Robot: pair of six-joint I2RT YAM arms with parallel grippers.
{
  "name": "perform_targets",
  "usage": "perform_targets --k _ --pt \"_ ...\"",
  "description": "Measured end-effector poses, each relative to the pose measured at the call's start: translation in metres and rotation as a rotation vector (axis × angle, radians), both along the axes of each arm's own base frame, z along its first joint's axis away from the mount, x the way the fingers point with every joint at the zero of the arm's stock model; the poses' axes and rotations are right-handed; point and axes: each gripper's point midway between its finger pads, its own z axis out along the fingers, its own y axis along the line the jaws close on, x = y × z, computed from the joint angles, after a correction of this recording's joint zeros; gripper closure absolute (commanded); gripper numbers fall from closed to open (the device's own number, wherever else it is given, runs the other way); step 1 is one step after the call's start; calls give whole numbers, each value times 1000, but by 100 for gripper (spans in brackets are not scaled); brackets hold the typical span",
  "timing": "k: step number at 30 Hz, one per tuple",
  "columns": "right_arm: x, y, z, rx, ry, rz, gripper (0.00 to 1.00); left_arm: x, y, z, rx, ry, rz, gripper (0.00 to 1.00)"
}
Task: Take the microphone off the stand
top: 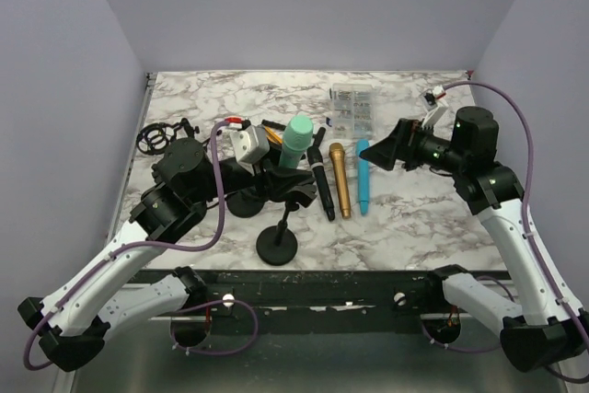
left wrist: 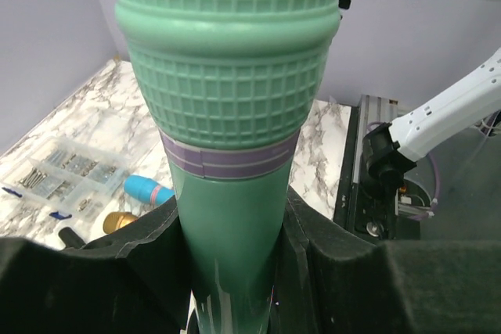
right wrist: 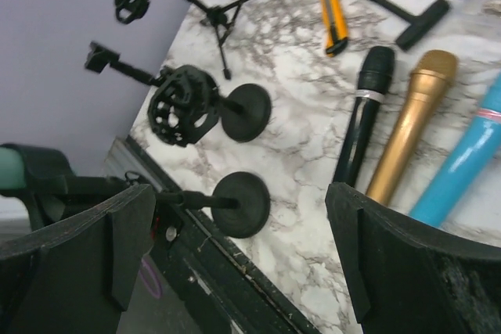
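Note:
The mint-green microphone [top: 296, 140] stands tilted over the table's near left, its grille head uppermost. My left gripper [top: 276, 179] is shut on its body just below the purple band [left wrist: 227, 163]; black pads press both sides of the microphone [left wrist: 227, 115]. The stand [top: 276, 246] has a round black base near the front edge, and its thin pole rises toward the gripper. The grip hides whether the microphone's lower end sits in the stand's clip. My right gripper [top: 386, 149] hovers open to the right, nothing between its fingers. In the right wrist view the stand base [right wrist: 241, 203] lies ahead and to the left of the right gripper [right wrist: 239, 224].
A black microphone [top: 320, 177], a gold one [top: 340, 179] and a blue one [top: 363, 177] lie side by side mid-table. A clear screw box [top: 352, 108] sits behind them. A second round-base stand with a shock mount [right wrist: 180, 103], a tripod mount [top: 158, 138] and a yellow knife [right wrist: 333, 17] lie left.

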Motion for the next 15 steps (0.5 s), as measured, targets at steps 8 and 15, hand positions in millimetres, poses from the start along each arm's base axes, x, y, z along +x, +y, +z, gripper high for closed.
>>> perform_targets --k 8,15 --pt "-56 85 4 25 -125 383 0 -8 6 3 -56 -40 -16 100" --pt "-102 133 13 35 -319 633 0 -14 11 3 -71 -54 -22 100"
